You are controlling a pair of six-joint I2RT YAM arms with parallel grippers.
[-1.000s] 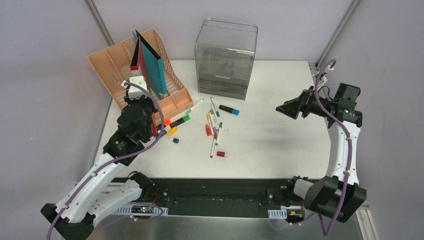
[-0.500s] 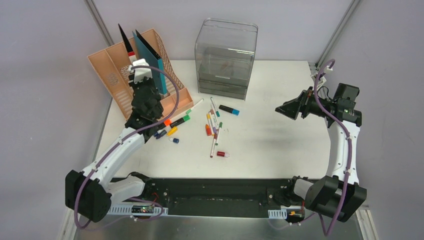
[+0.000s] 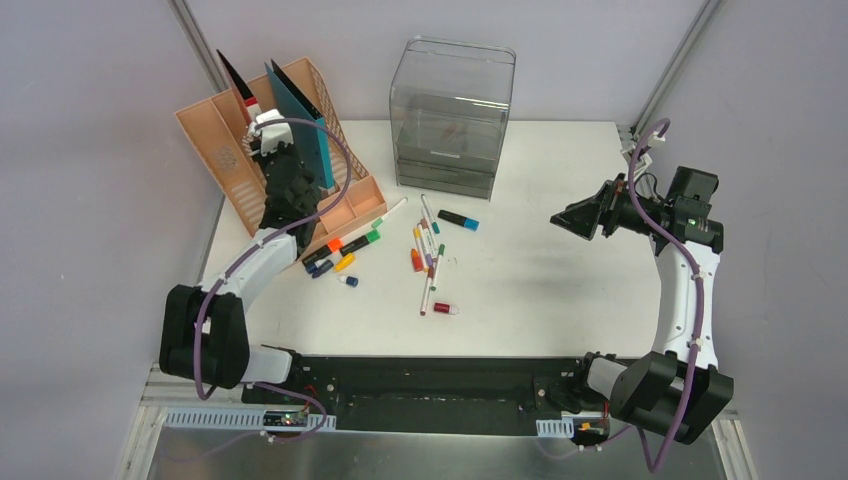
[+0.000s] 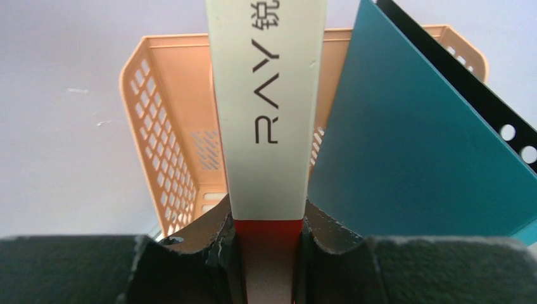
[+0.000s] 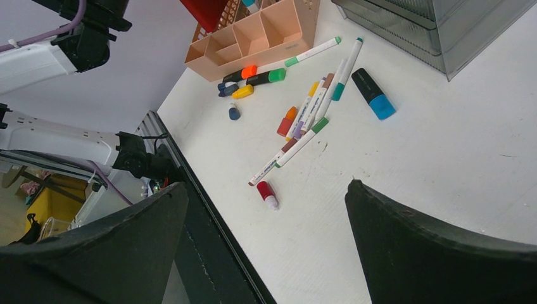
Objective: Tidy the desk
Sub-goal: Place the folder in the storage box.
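Observation:
The white desk (image 3: 560,290) holds a peach file rack (image 3: 215,135) at its back left. My left gripper (image 3: 268,135) reaches into the rack and is shut on a thin book (image 3: 240,82). In the left wrist view its white and red spine (image 4: 266,95) stands upright between the jaws of my left gripper (image 4: 267,218), in front of the rack (image 4: 171,145) and just left of a teal folder (image 4: 411,145). That teal folder (image 3: 300,125) stands in the rack. My right gripper (image 3: 565,220) hangs open above the desk's right side, with nothing held.
A clear grey drawer box (image 3: 452,110) stands at the back centre. Several markers (image 3: 428,250) lie loose mid-desk, with a blue-capped one (image 5: 373,95) and a red cap (image 5: 267,194). More markers (image 3: 345,250) lie by the rack's front compartments (image 5: 266,31).
My left arm has stretched away toward the back left, carrying the book down into the rack beside the teal folder. The right arm has not moved.

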